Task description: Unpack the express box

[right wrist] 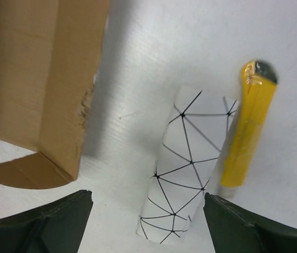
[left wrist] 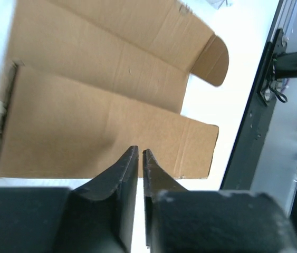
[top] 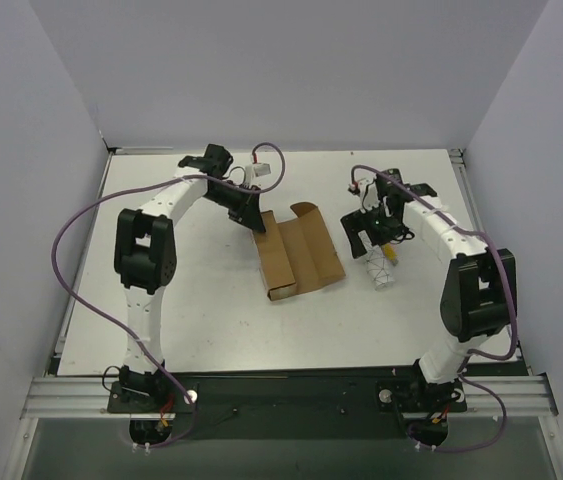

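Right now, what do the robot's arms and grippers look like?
Both are white with chunky black joints: left arm, right arm. A purple cable loops along each. The left gripper and right gripper have black, tapered fingers.

table: plain white tabletop [top: 211, 310], fills the middle
walls: pale grey back wall [top: 291, 70] at 12 o'clock, side wall [top: 21, 200] at 9, other side wall [top: 551, 150] at 3, boxing it in
rail: aluminium rail [top: 281, 392] along the 6 o'clock edge
light: even, cool-ish, soft shadows
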`<state>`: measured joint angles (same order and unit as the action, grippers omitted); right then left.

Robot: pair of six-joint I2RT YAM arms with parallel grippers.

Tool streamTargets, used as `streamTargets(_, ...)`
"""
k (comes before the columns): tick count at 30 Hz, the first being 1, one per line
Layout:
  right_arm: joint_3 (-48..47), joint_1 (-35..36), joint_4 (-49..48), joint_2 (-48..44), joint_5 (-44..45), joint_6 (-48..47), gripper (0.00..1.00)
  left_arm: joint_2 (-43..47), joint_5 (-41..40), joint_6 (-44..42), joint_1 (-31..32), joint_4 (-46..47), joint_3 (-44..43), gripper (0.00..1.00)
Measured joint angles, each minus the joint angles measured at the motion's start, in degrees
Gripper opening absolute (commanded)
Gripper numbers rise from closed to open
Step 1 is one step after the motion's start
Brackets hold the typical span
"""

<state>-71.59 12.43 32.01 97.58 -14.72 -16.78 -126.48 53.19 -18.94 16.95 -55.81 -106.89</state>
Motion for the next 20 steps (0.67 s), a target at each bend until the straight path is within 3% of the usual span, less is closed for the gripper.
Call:
streamTargets(6, -14.73, -1.16, 3.72, -1.75, 1.77, 5.53, 0.96, 1.11, 1.05, 0.52, -1.09, 0.02, -4.85, 0.43)
streamTargets(7, -18.03, -1.2, 4.72, -1.64, 3.67, 7.41, 0.99, 1.7, 1.07, 0.98, -1.46, 0.33, -5.11, 0.61)
streamTargets(10, -27.76, -1.22, 7.78, -0.55, 11.89, 11.3, 1.0, 2.95, -0.28, 3.61, -2.67, 1.05, -7.43, 0.69)
streamTargets(13, -36.81, -1.46, 10.34, 1.7, 20.74, 12.41, 1.0, 4.07, -3.32, 6.27, -4.55, 2.16, -11.5, 0.92)
streamTargets(20, -50.99, -5.07, 13.14, 5.25, 30.95, 12.28, 1.0, 7.17, -14.73, 11.69, -11.85, 5.22, -21.0, 0.94)
